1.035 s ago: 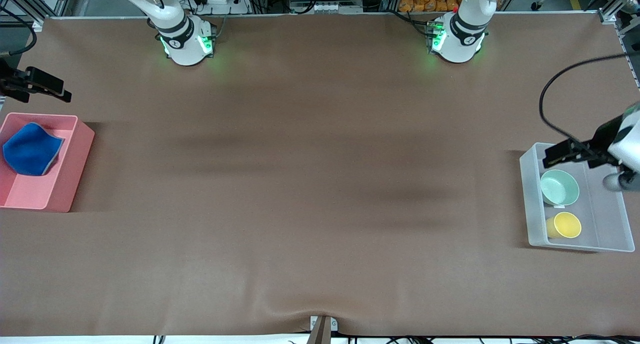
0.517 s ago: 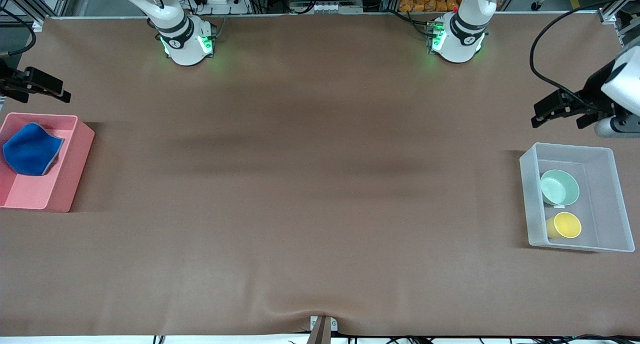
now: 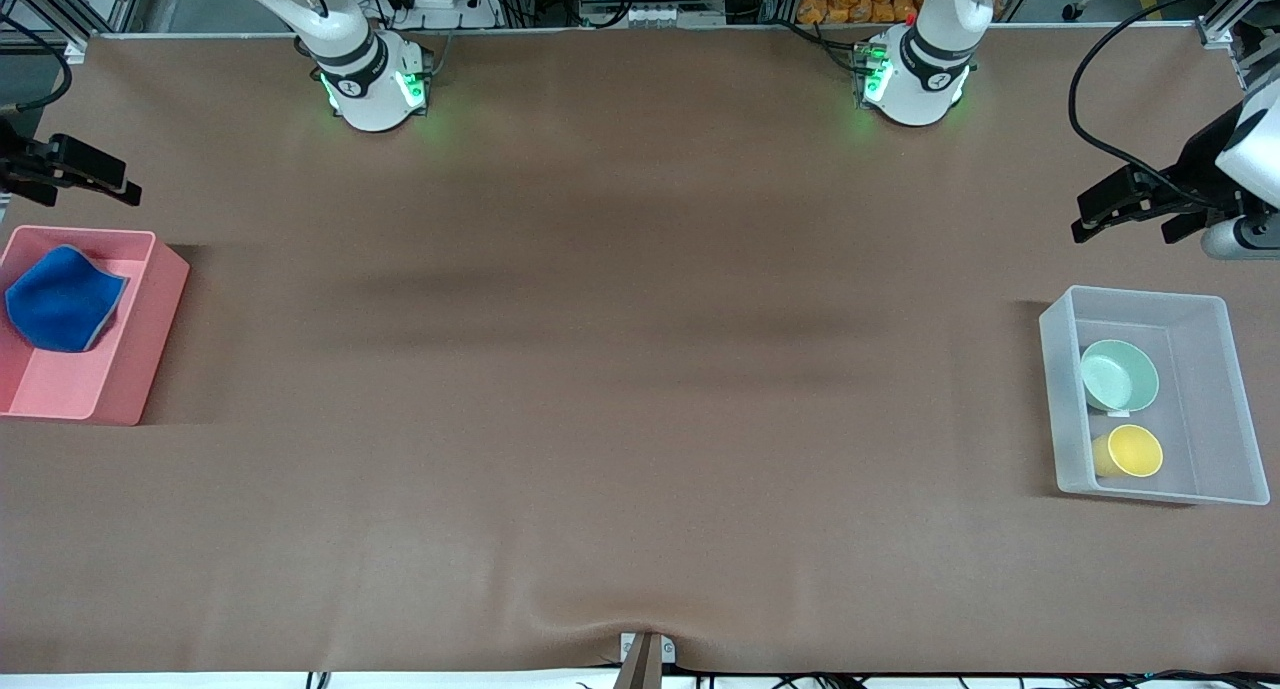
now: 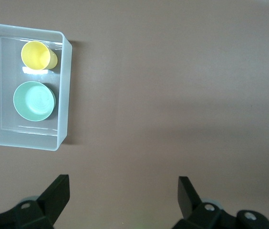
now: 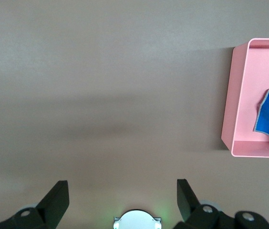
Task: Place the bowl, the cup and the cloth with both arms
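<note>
A: Bowl (image 3: 1119, 375) and cup (image 3: 1132, 451) are sitting in the clear bin (image 3: 1210, 409) at the left arm's end; cloth (image 3: 62, 298) is lying in the pink bin (image 3: 150, 339) at the right arm's end.

B: Nothing is being gripped. The left tool (image 3: 1128, 209) is being held released over bare tabletop (image 3: 640, 369) near the clear bin; the right tool (image 3: 70, 174), likewise spread, is hanging by the pink bin.

A: Any parking is best being done high, well off the bin walls.

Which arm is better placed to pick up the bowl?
The left arm. Its open pincer hangs above the table by the clear bin holding the bowl; the right pincer is by the pink bin.
</note>
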`<state>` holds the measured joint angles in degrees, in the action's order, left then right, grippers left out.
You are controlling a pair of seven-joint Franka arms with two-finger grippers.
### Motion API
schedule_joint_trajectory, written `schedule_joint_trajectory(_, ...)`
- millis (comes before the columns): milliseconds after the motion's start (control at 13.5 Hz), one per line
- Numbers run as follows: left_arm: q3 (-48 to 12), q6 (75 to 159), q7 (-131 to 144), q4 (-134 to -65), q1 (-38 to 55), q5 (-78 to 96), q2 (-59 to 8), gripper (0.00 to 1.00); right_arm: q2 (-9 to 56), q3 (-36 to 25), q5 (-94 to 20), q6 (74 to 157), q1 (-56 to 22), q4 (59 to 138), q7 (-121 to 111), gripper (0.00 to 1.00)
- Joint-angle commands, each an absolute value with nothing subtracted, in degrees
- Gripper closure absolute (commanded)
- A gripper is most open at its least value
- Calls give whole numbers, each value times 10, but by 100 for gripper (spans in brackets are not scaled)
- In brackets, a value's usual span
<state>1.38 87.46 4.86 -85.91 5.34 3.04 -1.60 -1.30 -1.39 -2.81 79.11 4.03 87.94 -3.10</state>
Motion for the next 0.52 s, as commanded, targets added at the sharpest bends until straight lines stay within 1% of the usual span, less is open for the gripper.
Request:
schedule_joint_trajectory(0,21,872,52,-850,61,31,-12,0,-24,-14,-25,791,42,884,-37,0)
schedule_joint_trajectory(443,23,872,41,-850,47,38,-17,0,-24,-14,-25,792,42,884,-37,0)
